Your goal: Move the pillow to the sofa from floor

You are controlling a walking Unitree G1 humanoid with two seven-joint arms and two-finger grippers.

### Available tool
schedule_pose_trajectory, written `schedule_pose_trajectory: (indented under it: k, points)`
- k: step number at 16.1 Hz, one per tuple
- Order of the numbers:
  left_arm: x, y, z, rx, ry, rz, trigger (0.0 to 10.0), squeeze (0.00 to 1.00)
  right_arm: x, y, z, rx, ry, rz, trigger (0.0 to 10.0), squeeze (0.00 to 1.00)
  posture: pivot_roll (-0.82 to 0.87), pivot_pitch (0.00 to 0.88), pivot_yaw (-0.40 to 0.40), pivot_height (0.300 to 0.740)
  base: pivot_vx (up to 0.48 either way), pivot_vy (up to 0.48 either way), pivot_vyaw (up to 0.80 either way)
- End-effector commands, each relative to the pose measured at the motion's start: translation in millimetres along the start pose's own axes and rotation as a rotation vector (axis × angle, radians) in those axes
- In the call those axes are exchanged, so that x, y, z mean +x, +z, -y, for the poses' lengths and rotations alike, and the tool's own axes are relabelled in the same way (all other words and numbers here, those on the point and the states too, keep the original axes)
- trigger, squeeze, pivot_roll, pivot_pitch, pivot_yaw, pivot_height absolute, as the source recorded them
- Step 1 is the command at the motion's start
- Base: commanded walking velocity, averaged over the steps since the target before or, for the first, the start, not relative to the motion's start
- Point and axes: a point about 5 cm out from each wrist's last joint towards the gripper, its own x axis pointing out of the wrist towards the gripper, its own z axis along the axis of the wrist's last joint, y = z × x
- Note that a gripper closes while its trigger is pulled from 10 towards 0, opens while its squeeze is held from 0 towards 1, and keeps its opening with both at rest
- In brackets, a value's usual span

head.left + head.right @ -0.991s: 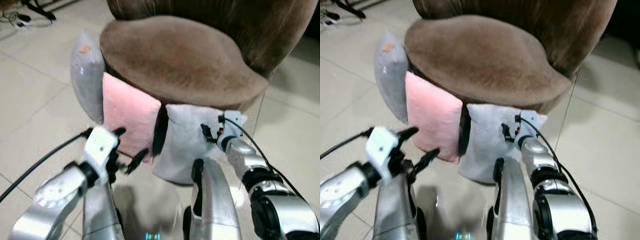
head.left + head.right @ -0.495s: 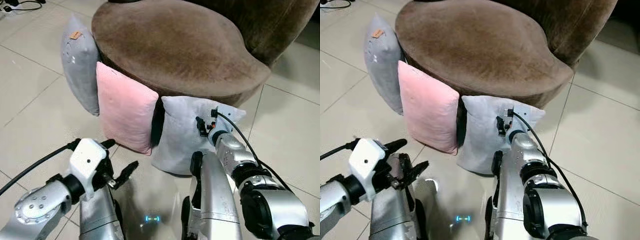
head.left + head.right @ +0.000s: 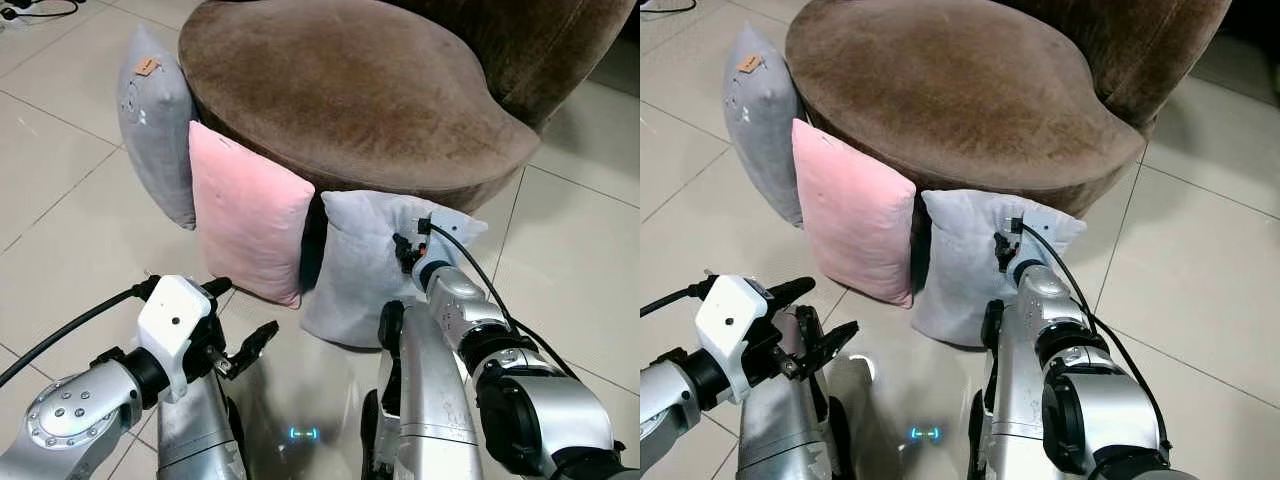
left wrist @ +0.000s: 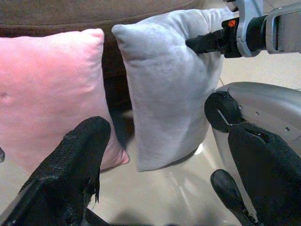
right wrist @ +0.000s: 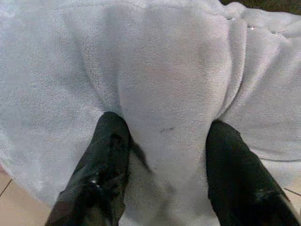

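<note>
Leftmost, a grey pillow (image 3: 155,125) and a pink pillow (image 3: 245,212) propped against the brown sofa (image 3: 360,95), unmoved since a half-second back. Below, left gripper (image 3: 245,345) spread wide, empty, barely shifted. Rightward, right gripper (image 5: 162,169) pinching a fold of the light grey pillow (image 3: 365,265), still on the tiled floor (image 3: 60,210).
</note>
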Motion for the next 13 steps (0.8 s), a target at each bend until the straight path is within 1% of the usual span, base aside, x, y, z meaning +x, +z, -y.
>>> schedule_pose_trajectory:
  k: [1, 4, 5, 6, 12, 13]
  points:
    - [-1.8, 0.4, 1.3, -0.002, -0.002, -0.005, 10.0, 0.0, -1.0, -11.1, -1.6, 0.004, -0.004, -0.052, 0.0, 0.0, 0.08, 0.275, -0.064, 0.446, 0.0, 0.0, 0.0]
    - [0.4, 2.3, 6.1, -0.032, -0.043, 0.002, 10.0, 0.0, -0.9, -10.7, -1.4, -0.004, -0.002, -0.053, 0.0, 0.0, 0.09, 0.274, -0.062, 0.446, 0.0, 0.0, 0.0]
    - [-1.9, 0.1, 11.0, -0.045, -0.084, -0.015, 10.0, 0.0, -0.8, -10.5, -1.0, -0.001, -0.004, -0.053, 0.0, 0.0, 0.08, 0.272, -0.061, 0.446, 0.0, 0.0, 0.0]
    - [-3.6, -1.9, 12.5, -0.046, -0.096, -0.027, 10.0, 0.0, -0.7, -10.5, -2.0, 0.003, -0.003, -0.053, 0.0, 0.0, 0.08, 0.272, -0.061, 0.446, 0.0, 0.0, 0.0]
    - [0.1, -2.6, 11.5, -0.051, -0.095, -0.029, 10.0, 0.0, 0.1, -7.7, -6.7, 0.006, 0.013, -0.042, 0.0, 0.0, 0.09, 0.251, -0.063, 0.446, 0.0, 0.0, 0.0]
    - [0.9, -3.3, 11.1, -0.052, -0.093, -0.027, 10.0, 0.0, 0.5, -6.2, -8.7, 0.01, 0.023, -0.036, 0.0, 0.0, 0.09, 0.235, -0.063, 0.446, 0.0, 0.0, 0.0]
